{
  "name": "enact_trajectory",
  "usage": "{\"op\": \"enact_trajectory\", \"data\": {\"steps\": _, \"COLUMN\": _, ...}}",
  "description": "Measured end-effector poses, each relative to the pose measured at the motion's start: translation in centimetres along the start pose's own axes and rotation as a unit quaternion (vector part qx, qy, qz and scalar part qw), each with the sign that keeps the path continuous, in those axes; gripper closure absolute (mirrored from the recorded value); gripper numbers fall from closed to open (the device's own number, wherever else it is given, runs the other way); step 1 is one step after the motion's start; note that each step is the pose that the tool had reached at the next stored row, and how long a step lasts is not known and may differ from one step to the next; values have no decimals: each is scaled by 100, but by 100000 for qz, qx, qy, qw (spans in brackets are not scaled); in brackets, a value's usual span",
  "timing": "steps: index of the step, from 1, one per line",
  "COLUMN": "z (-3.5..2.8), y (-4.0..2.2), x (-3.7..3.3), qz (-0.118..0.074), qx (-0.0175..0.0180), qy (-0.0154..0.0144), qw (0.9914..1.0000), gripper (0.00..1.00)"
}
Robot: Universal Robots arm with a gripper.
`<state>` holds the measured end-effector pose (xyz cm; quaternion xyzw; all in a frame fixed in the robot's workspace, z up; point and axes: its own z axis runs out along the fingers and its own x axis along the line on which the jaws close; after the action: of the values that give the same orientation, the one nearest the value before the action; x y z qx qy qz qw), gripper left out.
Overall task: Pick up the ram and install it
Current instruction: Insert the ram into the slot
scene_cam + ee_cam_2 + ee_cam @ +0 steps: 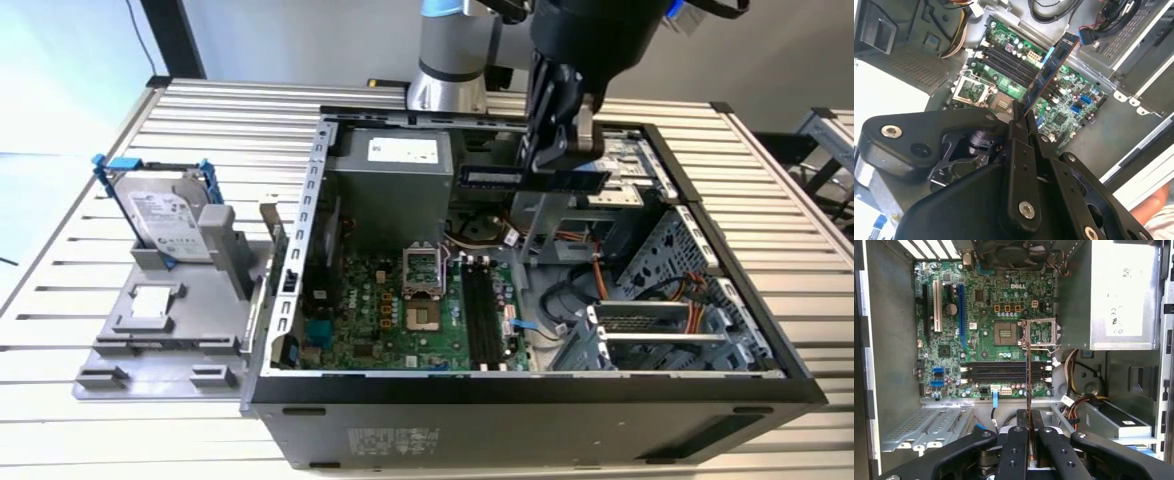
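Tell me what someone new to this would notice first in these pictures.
The gripper stands out first, shut on the ram and holding it in the air over the open computer case. Inside the case, the green motherboard lies exposed with its black memory slots. On the exterior view's left, a hard drive in a blue-trimmed frame stands upright on a grey stand.

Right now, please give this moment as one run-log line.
gripper: shut on ram | ram: held above open case | memory slots: empty
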<state>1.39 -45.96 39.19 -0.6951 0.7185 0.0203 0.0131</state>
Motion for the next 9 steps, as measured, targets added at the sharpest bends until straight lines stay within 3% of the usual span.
{"op": "enact_trajectory", "data": {"steps": 9, "z": 44, "y": 0, "x": 2, "qz": 1212, "qx": 56, "qy": -10, "qw": 99993, "gripper": 100}}
